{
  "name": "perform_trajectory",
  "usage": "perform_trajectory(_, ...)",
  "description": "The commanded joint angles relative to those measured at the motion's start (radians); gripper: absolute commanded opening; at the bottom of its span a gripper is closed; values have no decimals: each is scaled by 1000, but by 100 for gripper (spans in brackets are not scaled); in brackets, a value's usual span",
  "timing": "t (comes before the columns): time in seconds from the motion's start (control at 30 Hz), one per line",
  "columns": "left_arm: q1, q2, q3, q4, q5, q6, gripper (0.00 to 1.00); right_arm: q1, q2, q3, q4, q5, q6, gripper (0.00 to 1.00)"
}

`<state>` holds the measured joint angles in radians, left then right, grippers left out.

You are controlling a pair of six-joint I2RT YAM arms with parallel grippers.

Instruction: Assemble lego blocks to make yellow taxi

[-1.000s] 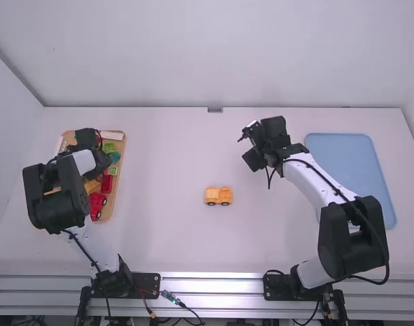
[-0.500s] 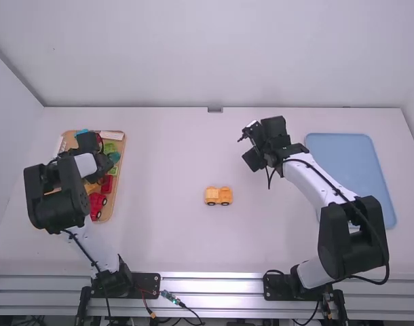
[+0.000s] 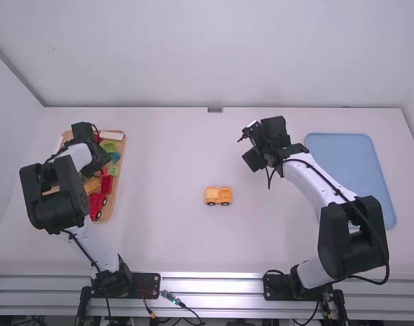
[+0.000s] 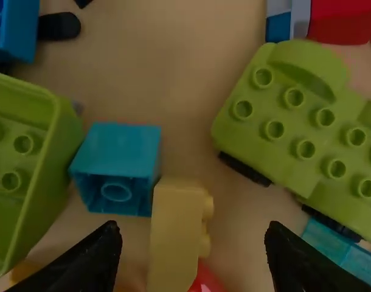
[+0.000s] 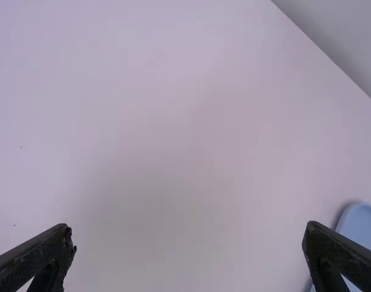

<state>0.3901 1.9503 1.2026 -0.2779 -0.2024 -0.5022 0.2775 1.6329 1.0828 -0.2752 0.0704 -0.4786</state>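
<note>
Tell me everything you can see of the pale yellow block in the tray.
The pale yellow block looks like smooth plastic: oblong, lying on its side in the tan tray, round studs pointing sideways. One corner sits against or very near a teal block. It shows between the open fingers of the left gripper, not gripped.

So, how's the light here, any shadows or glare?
High view: bright, fairly even light, a shine on the metal rail; left wrist view: dimmer, the pale yellow block standing out; right wrist view: a soft grey shade on the white table, a darker shadow beside the blue tray.
</note>
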Motion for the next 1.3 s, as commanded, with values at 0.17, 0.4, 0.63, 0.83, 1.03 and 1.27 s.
perform_trajectory(0.17, 62, 42, 117, -123, 117, 20, 65, -3, -4, 16, -2, 1, 3, 99)
perform_trajectory(0.4, 68, 134, 214, -227, 116, 38, 54, -3, -4, 16, -2, -2, 2, 99)
perform_trajectory(0.63, 54, 140, 210, -212, 109, 35, 49, -1, -4, 16, 1, -2, 2, 99)
perform_trajectory(0.83, 54, 140, 210, -235, 116, 35, 50, -2, -4, 16, 0, -3, 3, 99)
perform_trajectory(1.03, 52, 140, 210, -243, 117, 39, 50, -2, -4, 16, -2, -3, 3, 99)
perform_trajectory(1.27, 51, 140, 210, -269, 119, 39, 55, -2, -4, 16, -2, -3, 3, 99)
